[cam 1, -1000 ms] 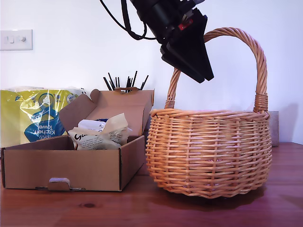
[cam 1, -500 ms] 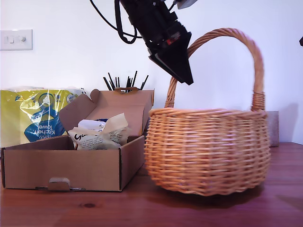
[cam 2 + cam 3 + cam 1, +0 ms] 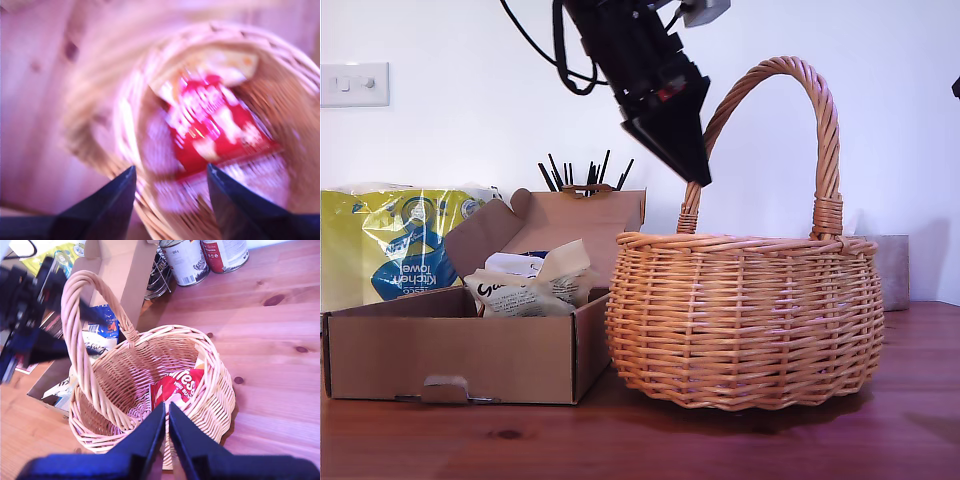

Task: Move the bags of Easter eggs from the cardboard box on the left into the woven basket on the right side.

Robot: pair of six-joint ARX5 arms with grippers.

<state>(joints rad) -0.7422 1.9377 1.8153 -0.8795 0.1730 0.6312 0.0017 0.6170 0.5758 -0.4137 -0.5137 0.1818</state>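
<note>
Wicker of the woven basket (image 3: 745, 320) touches the cardboard box (image 3: 460, 350) at the exterior view's left. A red bag (image 3: 177, 385) is seen below my first gripper (image 3: 170, 197), jaws apart; my second gripper (image 3: 167, 432) is closed, empty.

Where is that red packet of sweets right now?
The red bag lies inside the woven basket, which stands at the exterior view's right, hard against the cardboard box.
</note>
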